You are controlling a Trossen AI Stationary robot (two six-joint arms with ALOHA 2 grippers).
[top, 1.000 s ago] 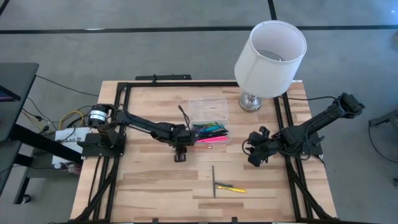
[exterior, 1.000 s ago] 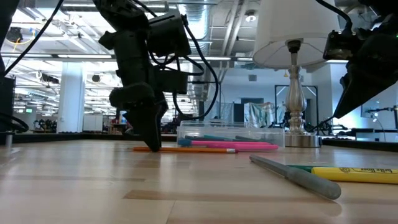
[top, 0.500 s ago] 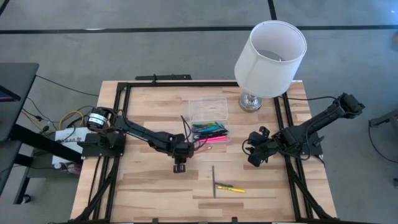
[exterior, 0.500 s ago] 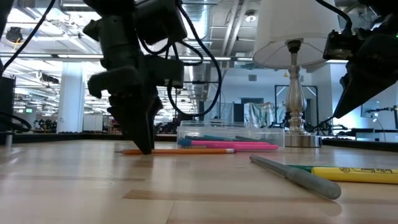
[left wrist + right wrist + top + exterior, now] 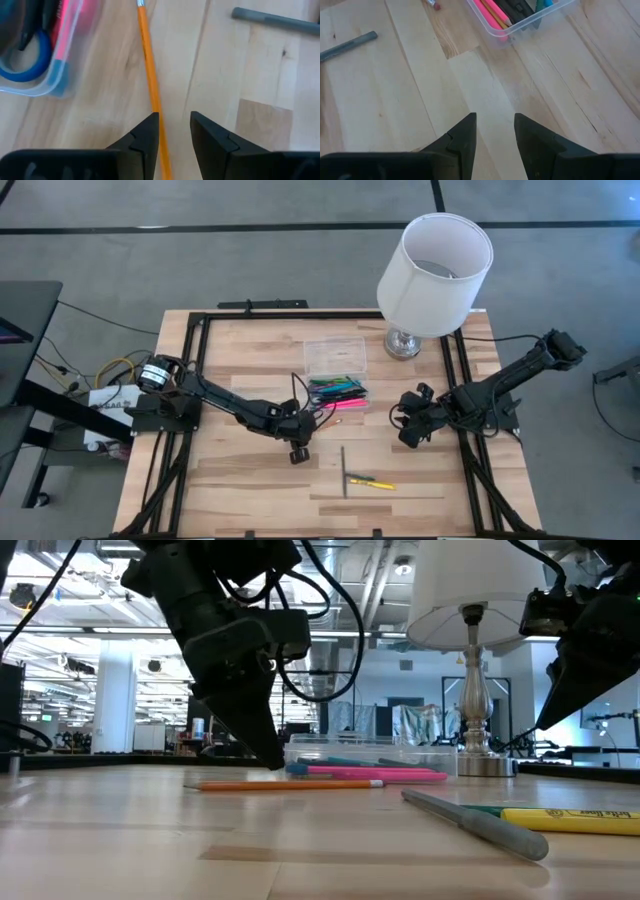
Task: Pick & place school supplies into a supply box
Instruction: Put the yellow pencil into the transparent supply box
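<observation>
Left gripper [image 5: 174,131] low over table [image 5: 240,480], jaws apart astride orange pencil [image 5: 150,80], lined up to grasp. Pencil just at 6 o'clock of supply box [image 5: 337,392]. Right gripper [image 5: 495,131] waiting, jaws apart.

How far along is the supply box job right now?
Mostly packed: many pens already lie in the supply box. Nothing is held. The left gripper is open, low over the orange pencil lying loose beside the box. Also left: the grey pen and yellow marker nearer the front edge. The right gripper waits open at the right side.
</observation>
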